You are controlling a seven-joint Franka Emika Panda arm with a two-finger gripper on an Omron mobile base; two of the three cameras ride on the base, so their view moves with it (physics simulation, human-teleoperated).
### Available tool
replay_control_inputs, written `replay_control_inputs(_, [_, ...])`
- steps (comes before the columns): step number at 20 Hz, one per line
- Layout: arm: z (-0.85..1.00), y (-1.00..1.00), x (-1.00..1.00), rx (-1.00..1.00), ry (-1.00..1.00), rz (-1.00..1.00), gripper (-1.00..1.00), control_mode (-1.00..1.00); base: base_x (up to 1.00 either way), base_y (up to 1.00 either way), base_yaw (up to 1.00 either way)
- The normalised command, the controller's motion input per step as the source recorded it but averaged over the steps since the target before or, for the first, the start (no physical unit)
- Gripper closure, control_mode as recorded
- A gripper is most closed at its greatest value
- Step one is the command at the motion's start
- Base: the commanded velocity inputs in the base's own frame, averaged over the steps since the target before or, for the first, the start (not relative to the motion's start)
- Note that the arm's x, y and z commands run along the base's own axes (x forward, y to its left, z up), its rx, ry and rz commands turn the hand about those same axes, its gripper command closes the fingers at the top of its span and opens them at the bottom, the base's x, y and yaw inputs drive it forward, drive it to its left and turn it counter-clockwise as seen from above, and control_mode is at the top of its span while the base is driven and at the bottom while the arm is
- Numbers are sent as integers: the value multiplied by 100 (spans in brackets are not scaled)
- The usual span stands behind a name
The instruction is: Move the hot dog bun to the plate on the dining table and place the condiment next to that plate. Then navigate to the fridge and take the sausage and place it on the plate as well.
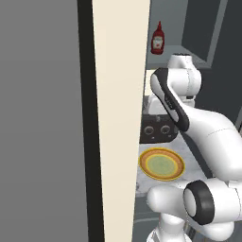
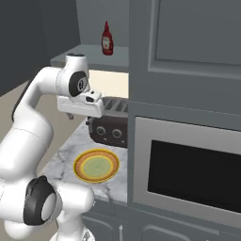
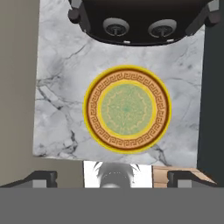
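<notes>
The claw [image 3: 112, 177] hangs spread wide, pointing down over a yellow-rimmed plate [image 3: 127, 108].

The left base view is taken from behind the arm's left, close against a tall grey and cream panel [image 1: 113, 118] that blocks its left half. The right base view is taken from behind the right, beside a built-in oven [image 2: 188, 174]. Both are aimed forward and down at a yellow-rimmed plate [image 1: 161, 164] [image 2: 96, 165] on a marble counter [image 2: 63, 157]. The plate [image 3: 127, 108] is looked straight down on, close, in the hand view.
</notes>
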Motion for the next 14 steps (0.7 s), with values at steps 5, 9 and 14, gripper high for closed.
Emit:
replay_control_inputs(5, [49, 1, -49, 0, -29, 0, -100, -100, 0, 0, 0])
replay_control_inputs(9, [93, 0, -21, -2, -49, 0, -100, -100, 0, 0, 0])
replay_control_inputs(14, [82, 0, 1, -5, -54, 0, -100, -100, 0, 0, 0])
